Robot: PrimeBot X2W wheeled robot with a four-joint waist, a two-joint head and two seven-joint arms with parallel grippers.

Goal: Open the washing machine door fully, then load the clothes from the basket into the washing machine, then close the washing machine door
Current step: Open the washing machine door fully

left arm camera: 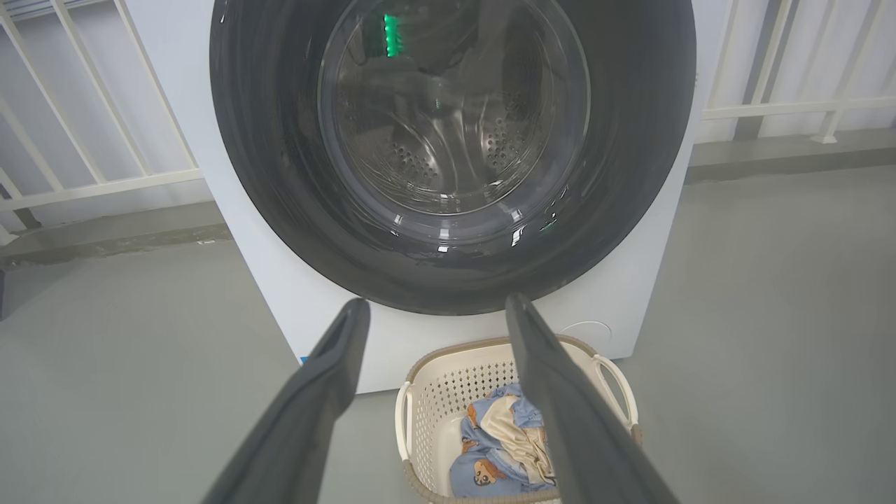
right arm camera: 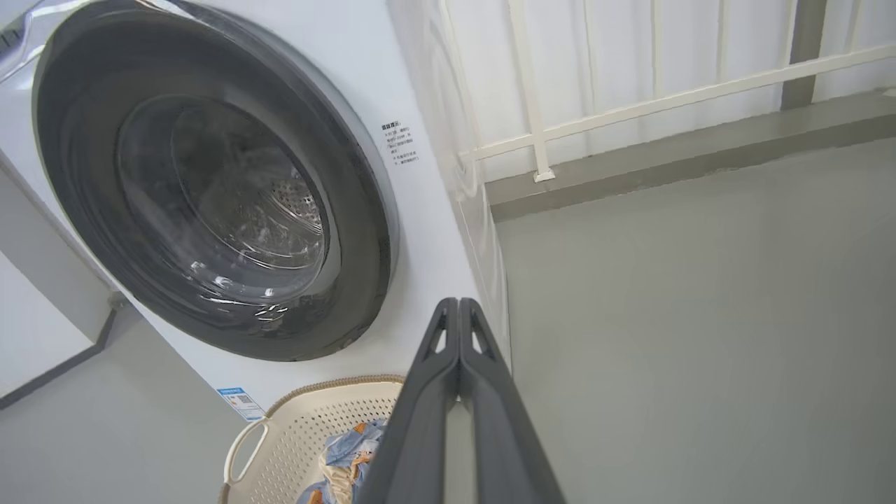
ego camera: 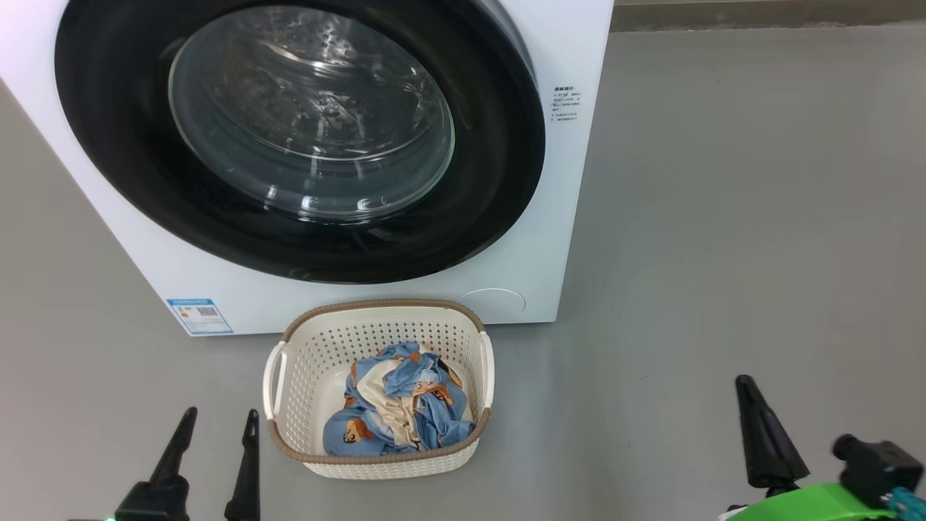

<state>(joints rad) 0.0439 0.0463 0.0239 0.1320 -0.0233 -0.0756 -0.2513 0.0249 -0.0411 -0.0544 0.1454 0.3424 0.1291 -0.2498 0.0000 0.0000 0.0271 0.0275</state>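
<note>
Door closed, laundry waiting: the washing machine door (ego camera: 300, 137) is seen shut flush against the front of the washing machine (ego camera: 571, 217), with the first step of the job not yet made. The basket (ego camera: 383, 303) is set on the grey floor (ego camera: 723, 217) just before the machine, beneath the door's lower rim, and the clothes (ego camera: 398, 409) are heaped inside it. The left fingers (ego camera: 250, 427) are spread wide and the right fingers (ego camera: 745, 387) are pressed together on nothing; both are held low, well apart from the door. Trouble is judged most likely at the door itself. Its black rim is glossy and rounded and no handle can be made out, so a pull begun at the wrong edge could be lost to slipping or wasted against the hinge, whose side cannot be told. The light basket could be knocked aside by an arm reaching over it, or by the door if its swing passes low enough. Later, loose cloth could be dropped on the floor or left trailing over the opening, and the door could be kept from latching by it.
</note>
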